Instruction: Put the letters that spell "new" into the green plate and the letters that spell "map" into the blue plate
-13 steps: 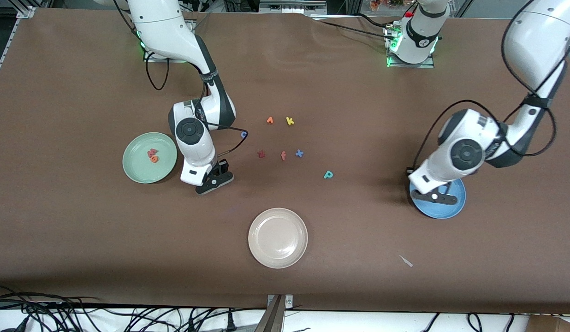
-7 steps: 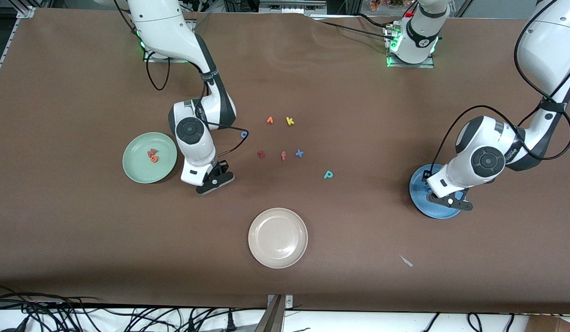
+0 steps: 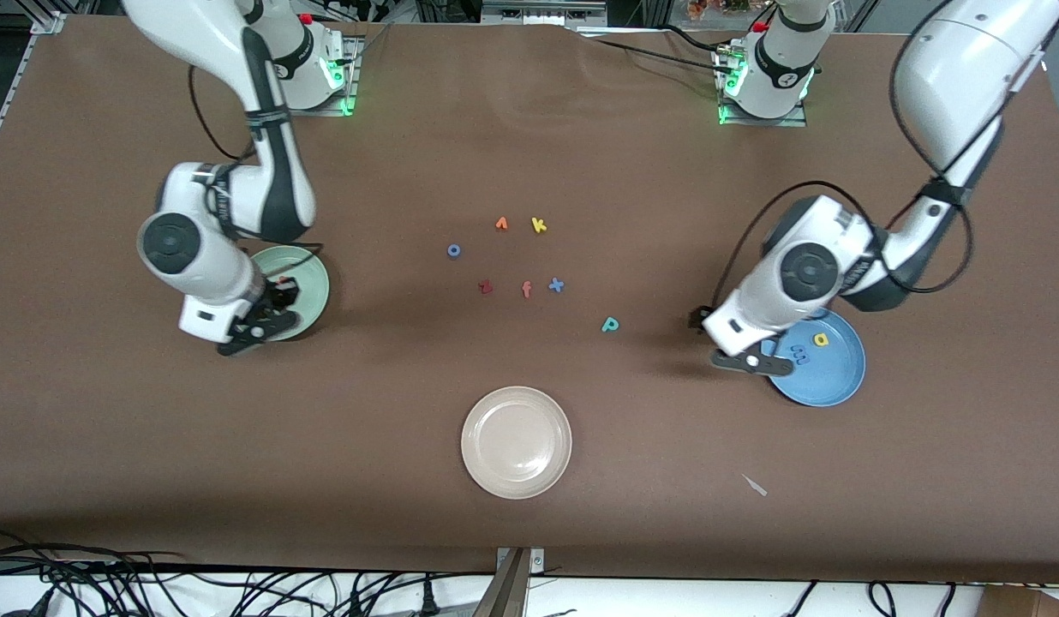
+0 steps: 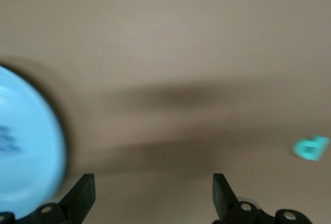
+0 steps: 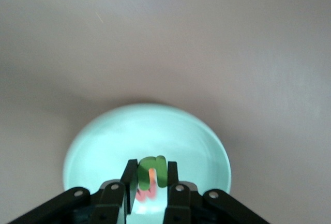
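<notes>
My right gripper (image 3: 278, 298) hangs over the green plate (image 3: 311, 283), shut on the green n (image 5: 152, 171). Under it in the plate (image 5: 103, 141) lie the orange e (image 5: 152, 175) and the pink w (image 5: 146, 195), partly hidden by the fingers. My left gripper (image 3: 750, 363) is open and empty, low over bare table at the blue plate's (image 3: 825, 381) rim toward the table's middle. The yellow a (image 3: 821, 339) and blue m (image 3: 797, 351) lie in that plate. The teal p (image 3: 610, 324) lies on the table and also shows in the left wrist view, p (image 4: 310, 148).
Loose letters lie mid-table: an orange one (image 3: 501, 224), yellow k (image 3: 539, 225), blue o (image 3: 453, 250), dark red one (image 3: 485, 286), coral f (image 3: 526, 289), blue x (image 3: 556, 285). A beige-white plate (image 3: 517, 441) sits nearer the camera, a white scrap (image 3: 755, 485) beside it.
The right arm swung from the table's middle to over the green plate with the green n. The left gripper opened, left the yellow a in the blue plate and shifted toward the teal p.
</notes>
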`<state>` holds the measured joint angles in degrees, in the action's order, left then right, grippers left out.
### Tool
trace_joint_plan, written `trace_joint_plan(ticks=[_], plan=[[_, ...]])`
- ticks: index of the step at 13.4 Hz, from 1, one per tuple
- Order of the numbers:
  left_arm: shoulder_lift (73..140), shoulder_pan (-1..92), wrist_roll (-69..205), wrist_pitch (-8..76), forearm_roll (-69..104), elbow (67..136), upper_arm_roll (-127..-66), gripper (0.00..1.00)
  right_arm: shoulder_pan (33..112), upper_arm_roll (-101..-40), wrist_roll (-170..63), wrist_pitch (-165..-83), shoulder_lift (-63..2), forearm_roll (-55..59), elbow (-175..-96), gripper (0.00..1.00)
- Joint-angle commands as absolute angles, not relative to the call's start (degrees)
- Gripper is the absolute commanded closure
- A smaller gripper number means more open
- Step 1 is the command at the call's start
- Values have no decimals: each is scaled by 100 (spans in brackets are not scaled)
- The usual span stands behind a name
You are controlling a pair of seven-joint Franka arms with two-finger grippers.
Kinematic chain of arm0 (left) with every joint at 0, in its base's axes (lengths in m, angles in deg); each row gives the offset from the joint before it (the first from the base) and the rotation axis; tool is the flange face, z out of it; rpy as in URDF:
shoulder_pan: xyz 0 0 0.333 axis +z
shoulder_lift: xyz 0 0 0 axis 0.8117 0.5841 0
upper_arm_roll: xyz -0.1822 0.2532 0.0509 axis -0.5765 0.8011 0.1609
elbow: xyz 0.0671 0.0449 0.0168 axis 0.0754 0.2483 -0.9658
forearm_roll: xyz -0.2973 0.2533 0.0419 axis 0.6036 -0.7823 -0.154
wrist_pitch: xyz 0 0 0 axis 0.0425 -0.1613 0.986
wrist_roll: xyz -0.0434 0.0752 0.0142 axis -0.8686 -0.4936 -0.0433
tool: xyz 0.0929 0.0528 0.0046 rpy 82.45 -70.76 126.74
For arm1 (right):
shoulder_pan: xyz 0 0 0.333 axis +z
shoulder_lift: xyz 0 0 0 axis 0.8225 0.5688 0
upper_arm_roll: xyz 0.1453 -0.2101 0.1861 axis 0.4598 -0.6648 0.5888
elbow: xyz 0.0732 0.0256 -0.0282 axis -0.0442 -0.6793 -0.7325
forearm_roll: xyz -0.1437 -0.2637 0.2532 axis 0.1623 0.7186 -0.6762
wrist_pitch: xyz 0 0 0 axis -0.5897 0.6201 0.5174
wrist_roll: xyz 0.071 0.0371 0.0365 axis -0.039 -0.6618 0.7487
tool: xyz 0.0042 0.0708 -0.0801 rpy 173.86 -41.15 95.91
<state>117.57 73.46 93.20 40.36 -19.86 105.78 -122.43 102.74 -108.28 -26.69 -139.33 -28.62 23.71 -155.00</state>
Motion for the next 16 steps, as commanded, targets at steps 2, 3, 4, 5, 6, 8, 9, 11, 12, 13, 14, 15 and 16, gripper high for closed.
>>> trace_joint_plan(ticks=[2,3,4,5,6,8,9,11,12,13,14,15,16], plan=[[11984,6642,9723,4743,-1840,10494,-12143,0,10350,-10841,-2629,-14261,-3247,1818,-16182,0],[12081,6335,9811,4894,-1850,10477,-12073,0,10367,-10832,-2656,-14146,-3457,1826,-16121,0],[12116,5949,9829,4947,-1859,10346,-11786,0,10367,-10858,-2691,-13963,-3581,1817,-16068,0],[12143,5475,9829,4948,-1867,10136,-11374,0,10367,-10963,-2717,-13752,-3661,1826,-15972,0],[12248,4992,9742,4948,-1867,9925,-10987,0,10367,-11007,-2709,-13515,-3748,1852,-15806,0],[12432,4549,9671,4948,-1867,9669,-10641,0,10367,-11051,-2752,-12586,-3784,1948,-15035,0],[12485,4556,9628,4948,-1867,9607,-10640,0,10367,-11052,-2953,-12007,-3784,2149,-14491,0],[12565,4600,9382,4948,-1824,9580,-10640,0,10385,-10982,-3750,-10541,-3697,2807,-13060,0],[12626,4617,9329,4957,-1824,9580,-10640,0,10428,-10981,-4129,-10046,-3653,2950,-12636,0],[12644,4626,9276,4957,-1824,9580,-10640,0,10498,-11016,-4533,-9754,-3670,2968,-12457,0],[12644,4635,9206,4957,-1797,9580,-10640,0,10508,-11025,-4902,-9559,-3740,3056,-12438,0],[12653,4627,9144,4957,-1788,9580,-10631,0,10508,-11034,-5176,-9444,-3828,3126,-12438,0],[12723,4635,9109,4957,-1797,9580,-10640,0,10508,-11052,-5326,-9408,-3924,3144,-12438,0]])
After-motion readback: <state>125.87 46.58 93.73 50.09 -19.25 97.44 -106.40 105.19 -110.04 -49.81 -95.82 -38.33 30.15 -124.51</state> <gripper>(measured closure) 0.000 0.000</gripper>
